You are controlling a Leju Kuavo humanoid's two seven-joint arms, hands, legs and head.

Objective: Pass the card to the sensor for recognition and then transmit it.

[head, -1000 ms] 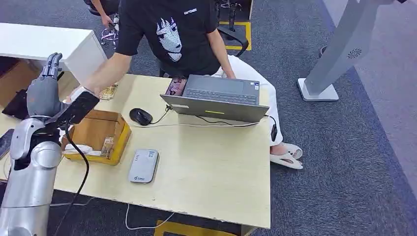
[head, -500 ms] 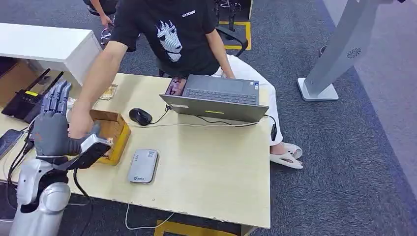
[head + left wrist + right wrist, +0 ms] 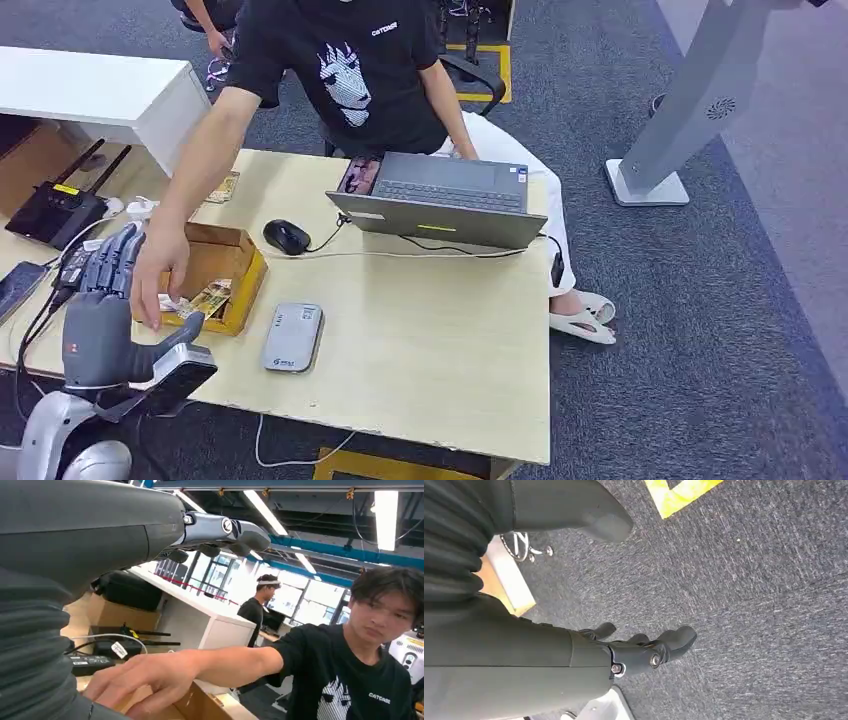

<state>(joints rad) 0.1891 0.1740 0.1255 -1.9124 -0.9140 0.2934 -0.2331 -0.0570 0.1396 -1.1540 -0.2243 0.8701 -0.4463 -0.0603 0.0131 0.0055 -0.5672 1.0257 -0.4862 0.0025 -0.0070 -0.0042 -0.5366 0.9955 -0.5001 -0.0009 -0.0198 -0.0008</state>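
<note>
**Inspector A:** Nearest item: the left hand (image 3: 100, 300), raised at the near desk (image 3: 430, 340) edge just beside the cardboard box (image 3: 215, 268). Its fingers (image 3: 112, 258) are extended and apart, grasping nothing. The right hand (image 3: 644, 652) hangs over carpet, fingers loosely apart, also empty.

**Inspector B:** Principal risk?

**Inspector A:** Collision. A person's hand (image 3: 160, 272) is inside the box, right against the robot's fingers. Any reach now would, in my judgement, strike that hand or knock the box askew.

**Inspector B:** And the card?

**Inspector A:** Cards (image 3: 205, 298) lie in the box's near corner: small, flat, printed in yellowish-brown, partly overlapping and tilted against the wall. Details are too small to read. Thin flat stock against a box wall will likely be awkward to pinch; I would expect a slip, or two cards lifted together.

**Inspector B:** The sensor?

**Inspector A:** The grey reader (image 3: 292, 337) lies flat on the desk just beside the box, apart from it. Further back, a mouse (image 3: 286, 237) and its cable, then the laptop (image 3: 440, 200). A wide sweep toward the reader could snag that cable.
</note>
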